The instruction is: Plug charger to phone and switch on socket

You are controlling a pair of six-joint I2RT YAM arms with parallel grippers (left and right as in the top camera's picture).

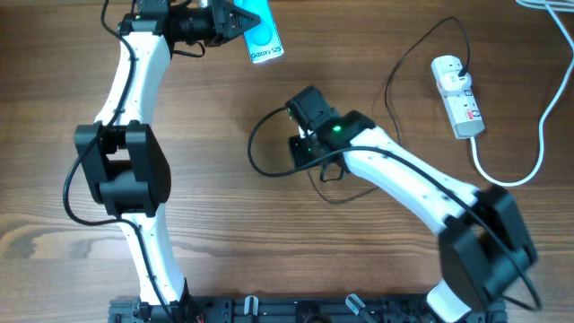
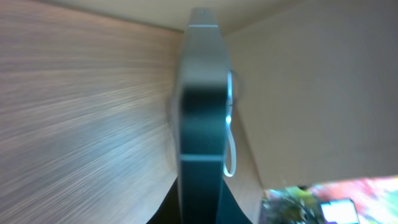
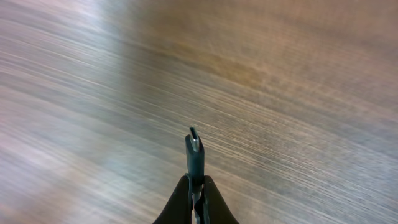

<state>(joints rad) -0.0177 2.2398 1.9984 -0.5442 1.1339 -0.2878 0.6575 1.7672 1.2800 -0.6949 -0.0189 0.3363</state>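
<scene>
My left gripper [image 1: 235,20] is shut on the phone [image 1: 264,38], holding it roughly flat at the table's far side, just left of centre; its teal screen with "Galaxy S25" faces up. In the left wrist view the phone [image 2: 202,112] shows edge-on, blurred, between my fingers [image 2: 202,211]. My right gripper [image 1: 305,144] is shut on the charger's black connector tip [image 3: 194,152], which sticks out of the fingers [image 3: 196,193] above bare wood. The thin black cable [image 1: 260,166] loops right of it and runs to the white plug [image 1: 448,67] in the socket [image 1: 459,106] at the right.
The socket's thick white cord [image 1: 538,135] curves off the table's right edge. The black cable [image 1: 421,45] arcs from the plug toward the table's middle. Both white arms reach over the table from the near edge.
</scene>
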